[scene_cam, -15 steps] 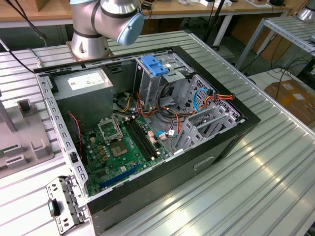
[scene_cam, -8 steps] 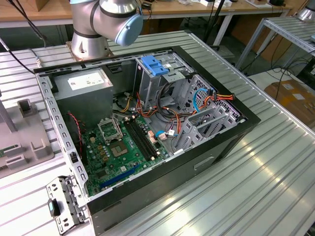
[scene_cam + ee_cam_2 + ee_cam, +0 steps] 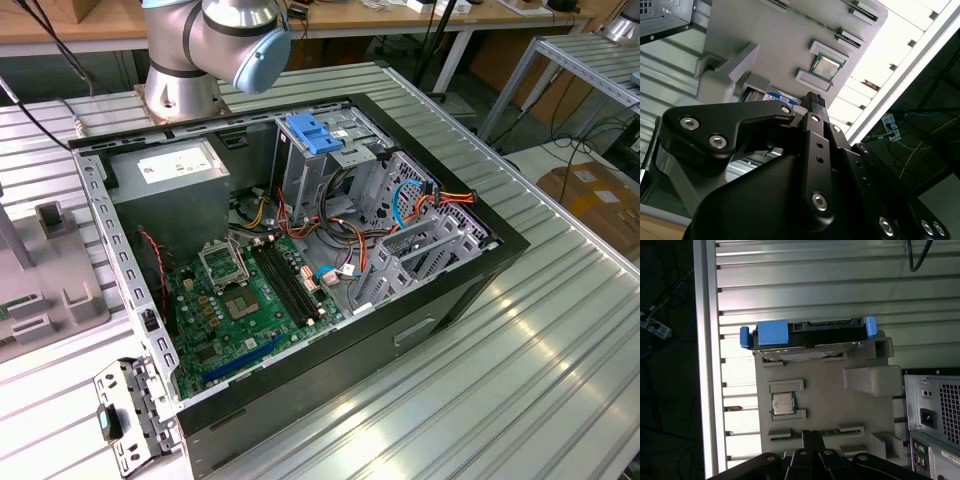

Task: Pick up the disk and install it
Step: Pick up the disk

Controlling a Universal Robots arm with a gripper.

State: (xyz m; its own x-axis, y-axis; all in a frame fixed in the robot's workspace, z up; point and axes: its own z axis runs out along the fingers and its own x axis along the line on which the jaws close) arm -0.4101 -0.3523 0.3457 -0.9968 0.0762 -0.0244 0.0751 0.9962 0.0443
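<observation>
**First wrist view: disk lies straight ahead of the closed hand**

A grey holder (image 3: 825, 405) is set on the ribbed surface (image 3: 815, 285), with a processor chip (image 3: 783, 403) seated near its middle. The disk (image 3: 807, 335) is lodged at the holder's edge farthest from the hand (image 3: 813, 436). Its long axis runs crosswise to the fingers' line, with a blue carrier tab at each end. The hand is seen at the holder's opposite edge, fingers drawn together and nothing gripped. A computer case (image 3: 932, 415) stands just beside the holder.
</observation>
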